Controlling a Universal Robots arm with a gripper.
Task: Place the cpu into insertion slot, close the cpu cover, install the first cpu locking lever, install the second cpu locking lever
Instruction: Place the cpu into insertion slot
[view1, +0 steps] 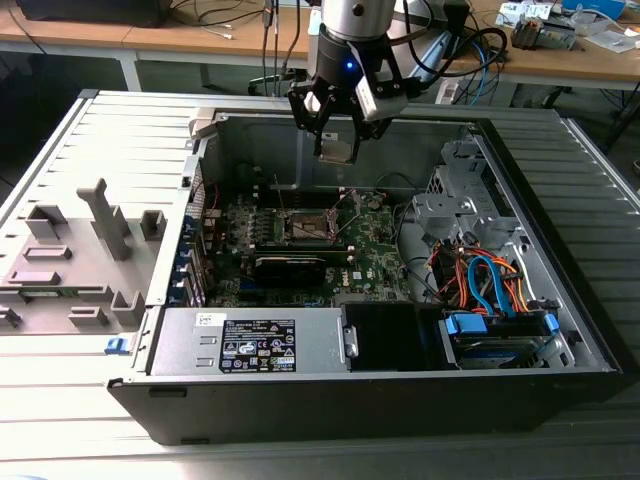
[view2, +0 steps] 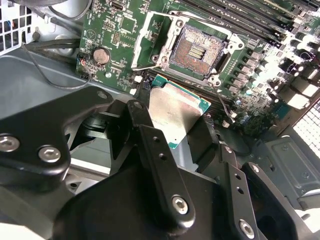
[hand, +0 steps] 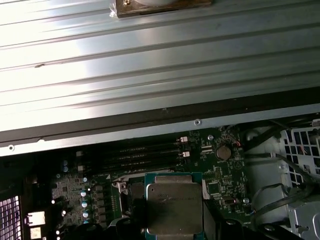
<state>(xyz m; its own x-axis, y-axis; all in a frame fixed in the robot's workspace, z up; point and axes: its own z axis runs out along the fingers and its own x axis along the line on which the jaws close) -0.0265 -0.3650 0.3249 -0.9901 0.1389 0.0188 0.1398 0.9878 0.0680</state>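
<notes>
I'm holding the cpu (view2: 171, 111) by its edges in the gripper (view1: 338, 143), high over the open case. The insertion slot (view2: 198, 49) lies bare below, offset just past the chip. The cpu cover (view2: 148, 40) stands flipped up beside it.

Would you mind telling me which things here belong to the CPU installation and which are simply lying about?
For the job: gripper holding the cpu; insertion slot, empty; cpu cover, raised beside it.
Just there: power supply, blue cables, coin battery, memory slots, grey fixture blocks.
</notes>
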